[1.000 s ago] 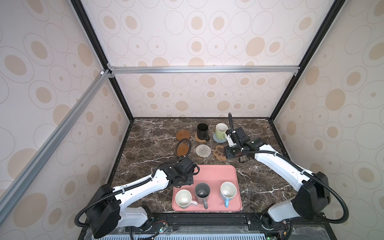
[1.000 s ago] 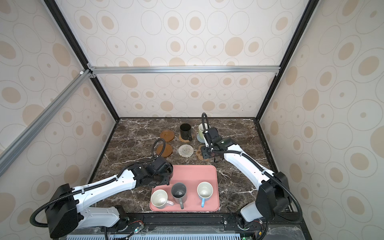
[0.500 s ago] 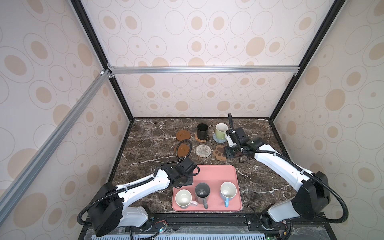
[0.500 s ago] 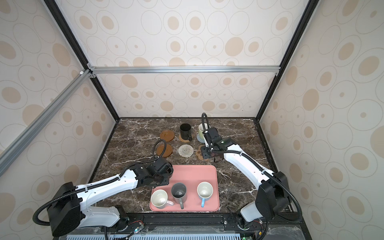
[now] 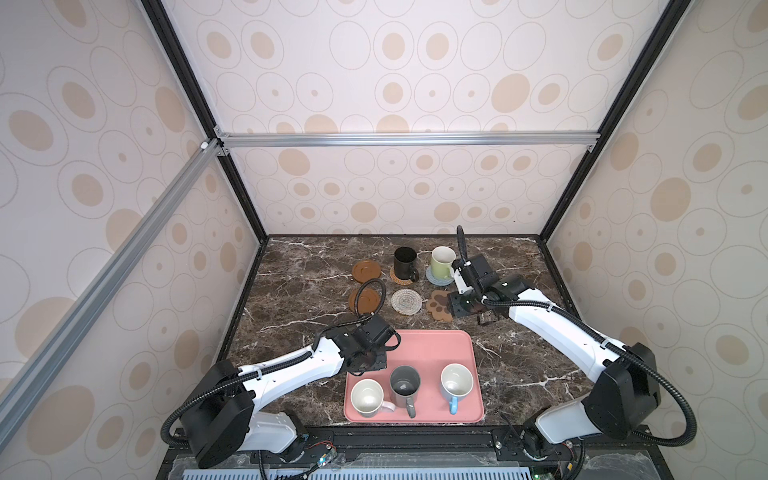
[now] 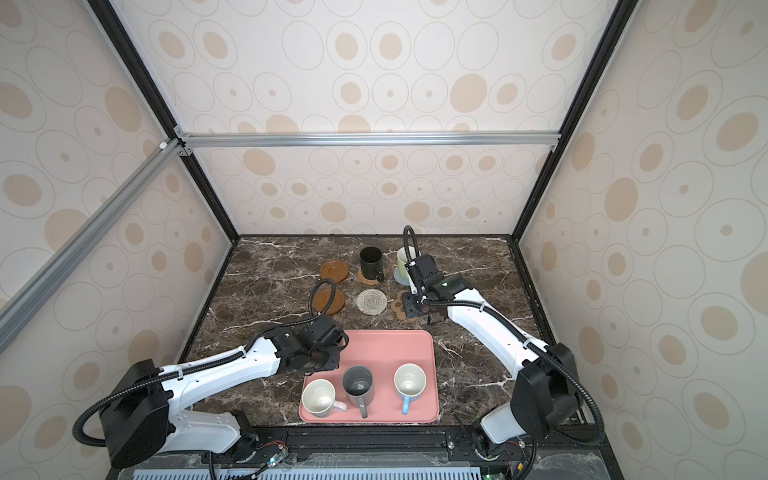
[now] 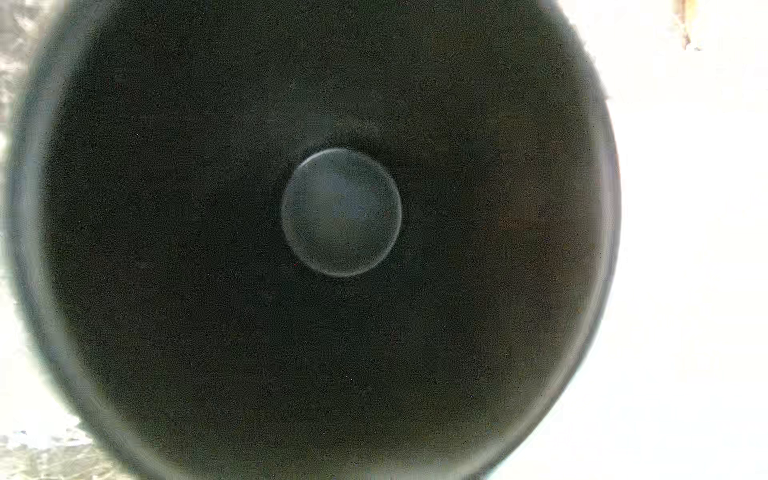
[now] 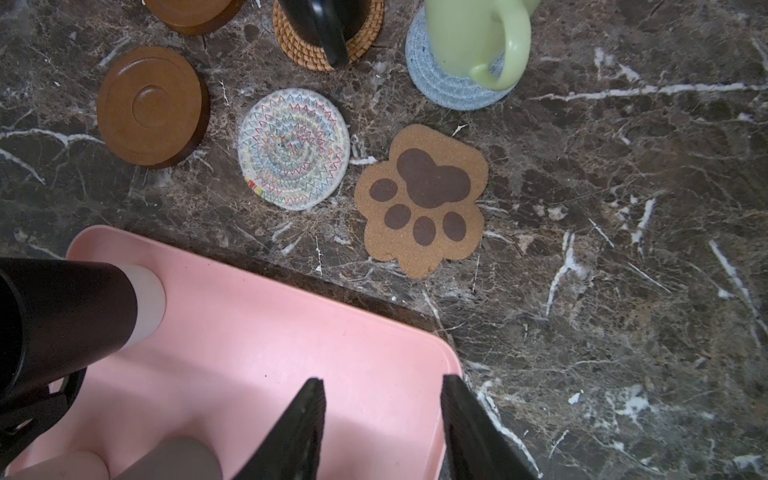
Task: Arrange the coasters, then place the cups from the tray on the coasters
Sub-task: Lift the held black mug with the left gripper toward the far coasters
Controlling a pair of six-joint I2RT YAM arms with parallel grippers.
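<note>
Since a second ago the left gripper (image 5: 371, 360) has drawn its jaws shut and edged a little farther over the tray, while the right gripper (image 8: 382, 415) has kept its place. The left gripper hangs nose-down over an upright black mug (image 8: 62, 316) in the far left corner of the flat pink rectangular tray (image 5: 432, 353). Its wrist view looks straight down the mug's mouth, so the jaws are closed on this mug; where they bite and which way its handle points is hidden. The tray lies at the middle of the near edge of the dark brown marble desk (image 5: 299, 282), long side along that edge. Three mugs stand in a row along the tray's near side, mouths up: a white mug (image 5: 367, 397) with its pinkish handle to the right, then a grey mug (image 5: 404, 384) and a light blue mug (image 5: 456, 382), both handles toward the near edge. Beyond the tray, the far row holds a brown wooden disc (image 5: 366, 270), a woven rattan coaster (image 5: 395, 277) bearing a second black mug (image 5: 405, 262), and a blue-grey woven coaster (image 5: 436, 279) bearing a light green mug (image 5: 442, 259). The near row holds a second wooden disc (image 5: 365, 300), a whitish woven coaster (image 5: 406, 300) and a brown paw-shaped coaster (image 5: 440, 305), toes toward the tray. The right gripper hovers just beside the paw, jaws partly open and empty.
</note>
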